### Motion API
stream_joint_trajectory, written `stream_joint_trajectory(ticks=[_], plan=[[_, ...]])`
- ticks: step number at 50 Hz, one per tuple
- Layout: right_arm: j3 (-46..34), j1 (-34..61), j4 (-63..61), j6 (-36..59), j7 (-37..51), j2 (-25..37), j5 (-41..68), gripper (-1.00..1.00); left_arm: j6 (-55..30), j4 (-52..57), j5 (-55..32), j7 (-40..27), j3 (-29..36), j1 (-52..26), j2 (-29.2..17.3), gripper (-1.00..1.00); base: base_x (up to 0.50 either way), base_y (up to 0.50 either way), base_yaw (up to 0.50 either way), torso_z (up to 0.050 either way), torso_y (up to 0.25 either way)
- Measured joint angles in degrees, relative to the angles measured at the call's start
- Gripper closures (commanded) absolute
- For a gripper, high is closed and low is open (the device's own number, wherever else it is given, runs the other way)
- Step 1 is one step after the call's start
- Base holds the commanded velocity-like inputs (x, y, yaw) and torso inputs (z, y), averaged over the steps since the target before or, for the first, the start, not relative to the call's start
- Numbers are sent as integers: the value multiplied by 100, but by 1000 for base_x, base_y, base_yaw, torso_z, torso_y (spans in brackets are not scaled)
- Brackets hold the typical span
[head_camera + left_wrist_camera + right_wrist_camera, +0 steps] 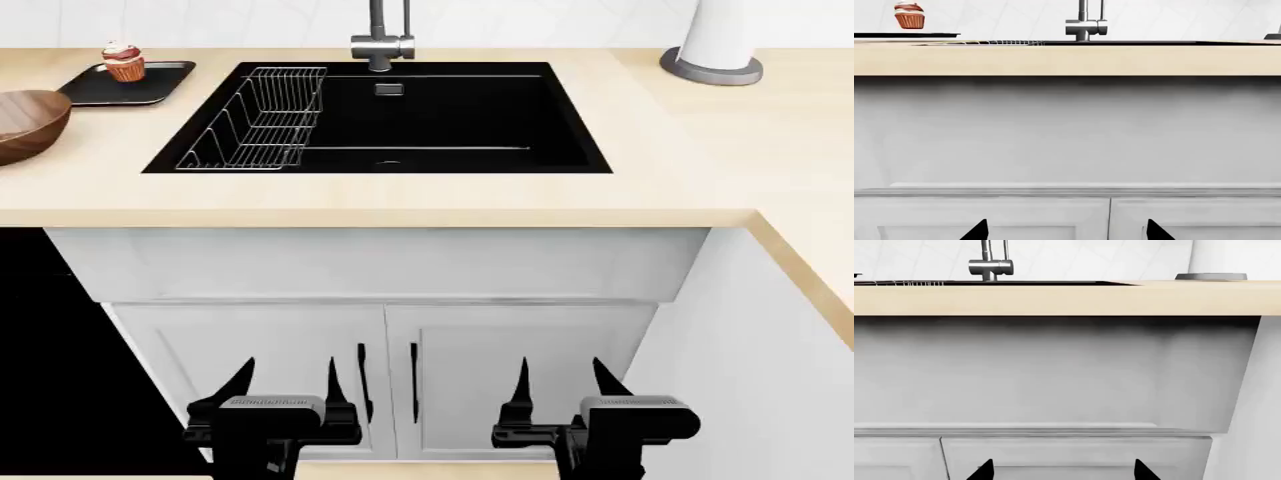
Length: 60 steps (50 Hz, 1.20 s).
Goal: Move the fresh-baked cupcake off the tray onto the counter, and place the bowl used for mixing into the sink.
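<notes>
While both grippers hung low in front of the cabinet doors [387, 380], nothing was in either one: the left gripper [283, 385] and right gripper [558, 385] each had their fingers spread wide apart, holding air.

Quick count: one cupcake [124, 61], one tray [158, 82], one bowl [30, 122], one sink [467, 120], one faucet [384, 40], one wire rack [260, 118] and two cabinet doors. No brands or readable writing anywhere that I could see.

The cupcake sat on the tray, way up and off to the left of the left gripper, at the back of the counter [400, 200]. The bowl was on the counter just in front of the tray, also far up-left of that gripper and partly cut off by the edge of the head view. The sink was up above and between the two grippers, with the rack inside its left part. A white cylinder on a grey base [721, 45] stood up and to the right of the right gripper.
</notes>
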Motion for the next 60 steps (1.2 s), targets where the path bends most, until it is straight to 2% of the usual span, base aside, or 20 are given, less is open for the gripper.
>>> stream_joint_trajectory(ticks=[10, 48, 60], plan=[[-184, 73, 75, 4, 168, 116, -6, -100, -109, 113, -245, -107, 77, 88, -104, -100, 0, 45, 0, 0, 0], [-691, 210, 193, -26, 565, 456, 237, -100, -253, 176, -792, -515, 426, 163, -464, -100, 0, 276, 0, 0, 0], [-799, 234, 214, -31, 646, 533, 310, -100, -251, 177, -870, -597, 516, 167, -545, -100, 0, 410, 0, 0, 0]])
